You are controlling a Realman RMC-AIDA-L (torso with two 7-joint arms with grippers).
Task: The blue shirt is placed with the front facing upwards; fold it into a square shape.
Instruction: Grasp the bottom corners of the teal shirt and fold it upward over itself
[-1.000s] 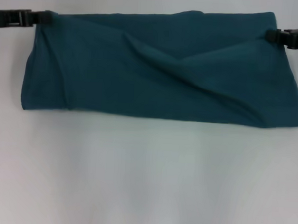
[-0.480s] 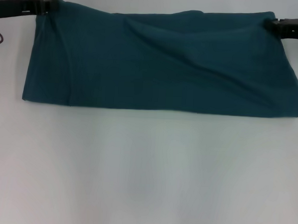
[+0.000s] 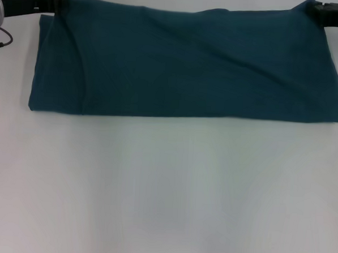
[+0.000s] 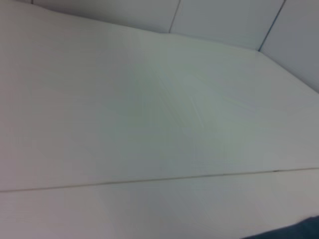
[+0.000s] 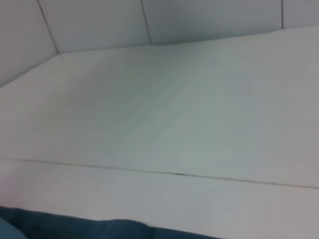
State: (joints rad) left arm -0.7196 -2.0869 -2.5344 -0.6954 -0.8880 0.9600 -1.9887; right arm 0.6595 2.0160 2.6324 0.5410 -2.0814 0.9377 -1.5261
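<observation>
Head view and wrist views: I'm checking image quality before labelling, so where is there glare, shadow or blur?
Head view: even, soft light on the white table, no hard glare; the dark teal-blue cotton shirt shows only faint fold shading. Left wrist view: mostly bare table, soft, with a blurred shirt corner. Right wrist view: similarly soft, with a blurred shirt edge.

Soft, even light; slight blur.

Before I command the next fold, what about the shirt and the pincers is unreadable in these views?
- Left pincer and right pincer, head view: tips buried in cloth.
- Blue shirt: chest lettering, collar and sleeves folded under.
- Wrist views: only slivers of shirt cut off by the edge above bare table.
</observation>
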